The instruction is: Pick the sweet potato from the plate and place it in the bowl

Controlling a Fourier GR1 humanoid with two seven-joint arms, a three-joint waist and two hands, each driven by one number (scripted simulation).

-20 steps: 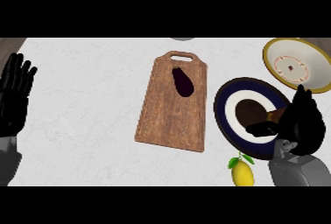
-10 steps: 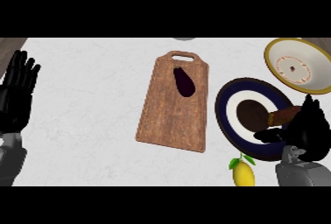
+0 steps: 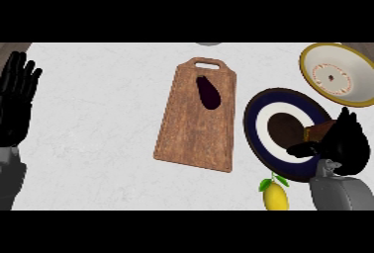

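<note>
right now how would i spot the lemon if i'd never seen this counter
Find the long wooden cutting board in the middle of the counter, then the dark blue plate to its right. Just below that plate's lower edge, beside the right forearm, lies the lemon: small, bright yellow with green leaves, unlike the dark eggplant on the board.

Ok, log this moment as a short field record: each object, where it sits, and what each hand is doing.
surface: light counter
cutting board: wooden cutting board, centre, handle at the far end
eggplant: dark eggplant lying on the board's far half
plate: dark blue plate, right of the board
sweet potato: brown sweet potato on the plate, partly hidden by the hand
bowl: yellow-rimmed bowl, far right corner, beyond the plate
lemon: lemon, near edge, below the plate
right hand: right hand over the plate, fingers still open beside the sweet potato
left hand: left hand open, resting at the left edge
</note>
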